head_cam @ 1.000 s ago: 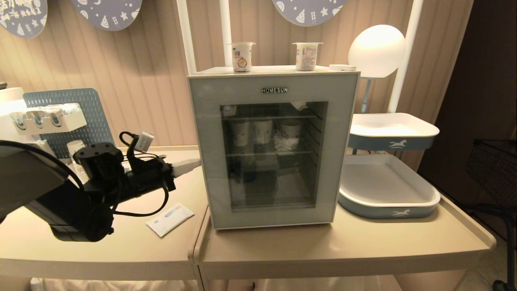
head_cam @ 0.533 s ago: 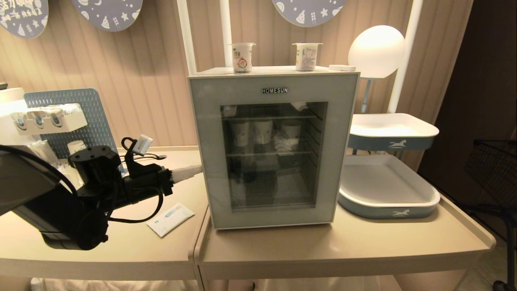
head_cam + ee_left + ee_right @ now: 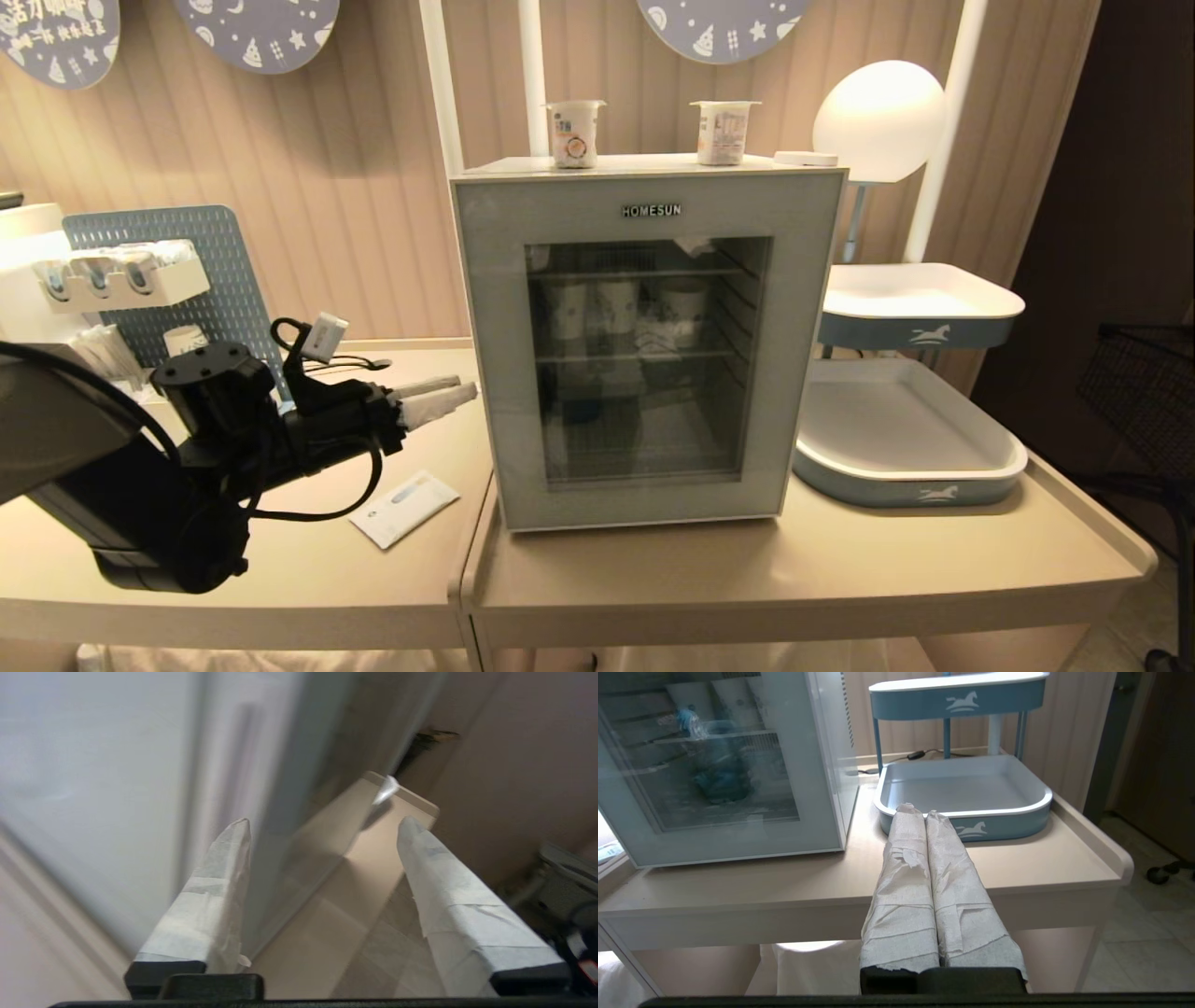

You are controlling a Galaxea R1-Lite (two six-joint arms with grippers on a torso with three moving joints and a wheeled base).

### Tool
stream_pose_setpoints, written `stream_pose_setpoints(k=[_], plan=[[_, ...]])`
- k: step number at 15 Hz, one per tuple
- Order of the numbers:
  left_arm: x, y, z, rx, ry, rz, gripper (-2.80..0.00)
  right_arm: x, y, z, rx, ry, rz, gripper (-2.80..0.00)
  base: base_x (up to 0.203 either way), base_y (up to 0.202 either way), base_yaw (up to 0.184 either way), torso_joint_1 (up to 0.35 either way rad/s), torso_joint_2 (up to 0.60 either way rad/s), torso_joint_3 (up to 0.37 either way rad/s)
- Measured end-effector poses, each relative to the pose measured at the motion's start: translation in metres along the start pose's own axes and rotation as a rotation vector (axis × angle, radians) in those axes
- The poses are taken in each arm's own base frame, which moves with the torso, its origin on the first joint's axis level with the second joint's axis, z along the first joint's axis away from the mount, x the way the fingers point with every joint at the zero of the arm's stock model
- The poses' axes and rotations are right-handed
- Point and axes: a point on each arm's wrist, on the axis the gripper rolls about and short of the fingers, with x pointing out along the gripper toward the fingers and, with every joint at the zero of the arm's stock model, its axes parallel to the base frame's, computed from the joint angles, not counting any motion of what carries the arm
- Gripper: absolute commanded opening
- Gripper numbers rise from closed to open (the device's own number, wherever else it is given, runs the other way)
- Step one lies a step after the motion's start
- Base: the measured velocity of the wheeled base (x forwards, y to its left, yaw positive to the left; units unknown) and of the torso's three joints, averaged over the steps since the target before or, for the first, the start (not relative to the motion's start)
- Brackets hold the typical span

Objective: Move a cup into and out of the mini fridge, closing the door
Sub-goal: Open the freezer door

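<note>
Pale grey door (image 3: 649,341) shut on mini fridge (image 3: 485,308) at centre of beige worktop (image 3: 794,579); cups (image 3: 616,306) on upper wire shelf behind glass. Left tool (image 3: 462,391) spread, empty, level beside fridge's left wall. Right tool (image 3: 919,811) pressed together, empty, before worktop's edge.

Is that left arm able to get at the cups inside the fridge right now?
Probably not yet. The door looks shut, with the cups behind its glass. The left pincer is open beside the fridge's left edge, with nothing between them.
</note>
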Motion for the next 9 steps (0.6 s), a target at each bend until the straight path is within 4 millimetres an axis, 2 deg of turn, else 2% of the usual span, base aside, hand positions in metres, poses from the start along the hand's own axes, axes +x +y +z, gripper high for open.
stream_pose_setpoints(k=[9], plan=[[0.022,0.013,-0.005,0.009,-0.001,-0.027,0.0,0.0,0.0,0.0,0.0,0.0,0.001,-2.8,0.0,0.0,0.0,0.0,0.0,0.0]])
